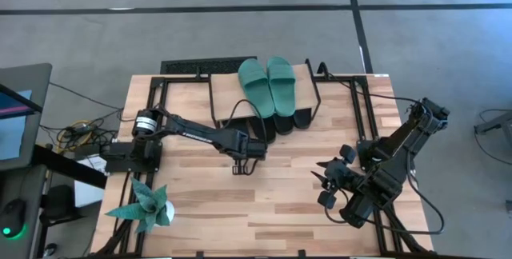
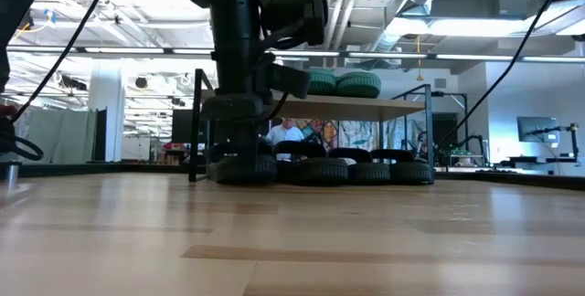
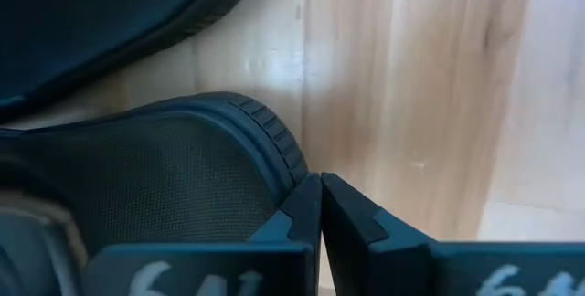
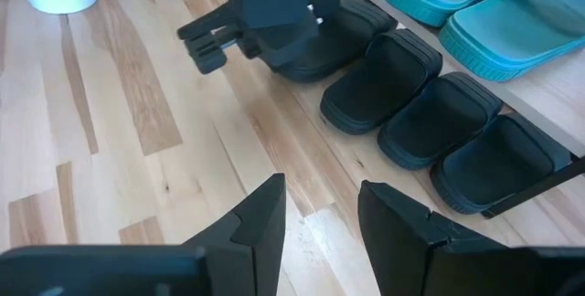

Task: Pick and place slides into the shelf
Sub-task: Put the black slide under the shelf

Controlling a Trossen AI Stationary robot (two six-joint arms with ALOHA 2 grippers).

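Observation:
Two teal slides (image 1: 270, 87) lie side by side on the shelf's slanted wood plank (image 1: 224, 99). Several black slides (image 4: 439, 118) rest on their soles on the table in a row under the shelf. My left gripper (image 3: 320, 209) is shut, points steeply down and stands at the rounded end of the leftmost black slide (image 3: 164, 177); the right wrist view shows it (image 4: 265, 13) over that slide (image 4: 311, 54). My right gripper (image 4: 320, 214) hangs open over bare table at the right (image 1: 324, 181), with nothing between its fingers. My left gripper, shut, has the outer side of one finger (image 3: 297, 218) against the ribbed rim (image 3: 283, 150) at the rounded end of the leftmost black slide. It comes from above, slanting steeply down. The slide lies flat on the table.
A teal paper plant in a white pot (image 1: 146, 207) stands at the table's near left corner. The shelf's thin black legs (image 2: 430, 132) stand beside the black slides. The wooden tabletop (image 1: 280, 203) between the arms is bare.

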